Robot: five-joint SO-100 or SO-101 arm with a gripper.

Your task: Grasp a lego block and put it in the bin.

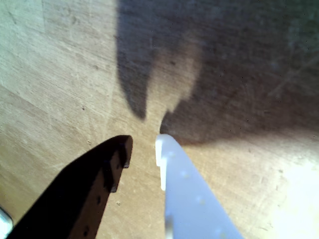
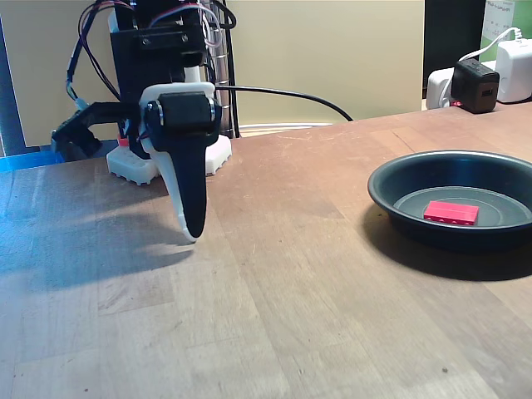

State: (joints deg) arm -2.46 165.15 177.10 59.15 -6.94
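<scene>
Lying flat inside the wide, shallow, dark grey round metal bin point(image 2: 499, 170), the small bright red rectangular plastic lego block point(image 2: 450, 212) rests on the ringed bottom, a little left of the middle as the fixed view shows it. Its long axis runs nearly left to right in that view, slightly turned. The bin stands on the brown wooden counter point(image 2: 291, 274) at the right side. The claw point(image 2: 193, 233) hangs well apart from it, at the left, tip pointing down and close above the counter, just in front of the white robot base point(image 2: 137, 169). So the block lies far to the right of the claw, with bare wood between them. In the wrist view the black finger point(image 1: 119, 154) and the white finger point(image 1: 167, 159) stand a little apart with nothing between them, only wood below. By my judgement the block is already placed and the task looks finished.
</scene>
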